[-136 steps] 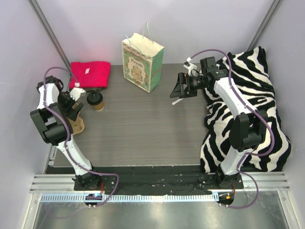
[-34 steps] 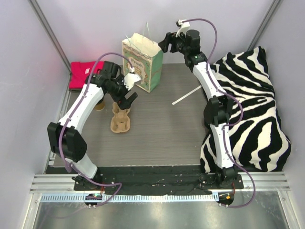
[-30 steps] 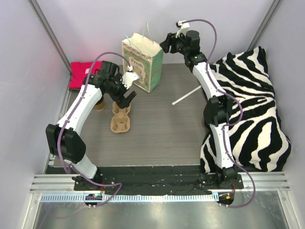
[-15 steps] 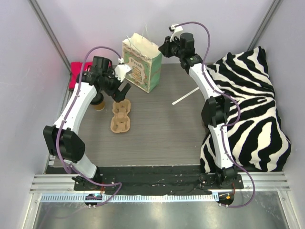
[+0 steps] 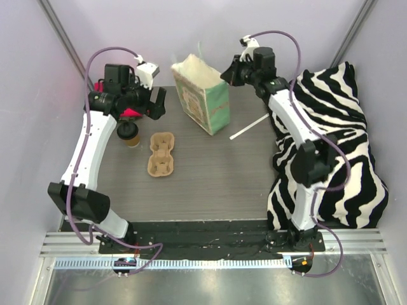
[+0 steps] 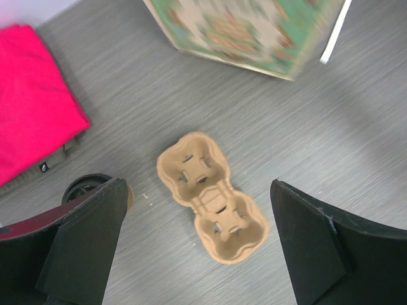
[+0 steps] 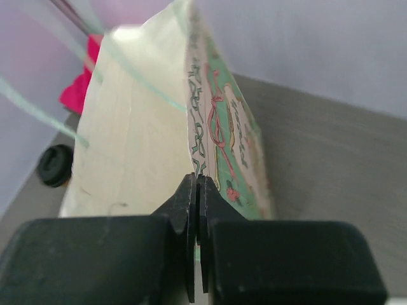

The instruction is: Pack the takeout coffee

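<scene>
Right gripper [image 7: 196,182]: fingers pressed together, pinching the top rim of the white-and-green paper bag [image 7: 137,143] at one panel edge. The pinch is pulling the bag across the table, toward the front and middle. In the top view the bag [image 5: 205,93] stands upper centre and leans off upright under that hold. Whether its base sits flat on the table [image 5: 210,181] cannot be told. Left gripper [image 5: 156,103]: fingers spread wide, holding nothing, hanging above the table at the upper left of the top view. Its wrist view looks straight down on the beige pulp carrier tray [image 6: 213,206], which lies flat and unloaded between the two fingers. The takeout coffee [image 5: 129,132], a tan cup with its black lid on, stands upright just left of the tray and apart from it. In the left wrist view only part of its lid [image 6: 86,188] shows, behind the left-hand finger. Judgement: the cup is not yet packed and the spread fingers suit a descent onto it. A red cloth [image 6: 32,89] lies beyond the cup, in the upper left of the wrist view. A white stick [image 5: 249,127] lies right of the bag. A zebra-print blanket [image 5: 334,152] fills the right side.
</scene>
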`<action>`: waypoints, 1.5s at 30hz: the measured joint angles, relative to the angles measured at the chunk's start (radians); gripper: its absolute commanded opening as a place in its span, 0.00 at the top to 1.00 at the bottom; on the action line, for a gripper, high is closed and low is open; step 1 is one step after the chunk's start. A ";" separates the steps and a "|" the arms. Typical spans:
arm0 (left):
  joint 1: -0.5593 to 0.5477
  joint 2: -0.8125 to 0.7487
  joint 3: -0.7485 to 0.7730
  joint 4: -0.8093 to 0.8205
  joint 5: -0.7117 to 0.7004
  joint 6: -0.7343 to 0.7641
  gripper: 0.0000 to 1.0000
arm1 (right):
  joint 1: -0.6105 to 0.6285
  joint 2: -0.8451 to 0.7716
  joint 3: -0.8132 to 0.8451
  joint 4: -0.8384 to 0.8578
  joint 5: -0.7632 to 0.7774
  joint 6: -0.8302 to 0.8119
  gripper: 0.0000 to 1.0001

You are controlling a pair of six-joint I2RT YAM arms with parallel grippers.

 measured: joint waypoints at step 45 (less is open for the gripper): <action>0.001 -0.343 -0.097 -0.026 0.385 -0.379 0.00 | 0.198 -0.581 -0.340 -0.217 -0.097 0.049 0.16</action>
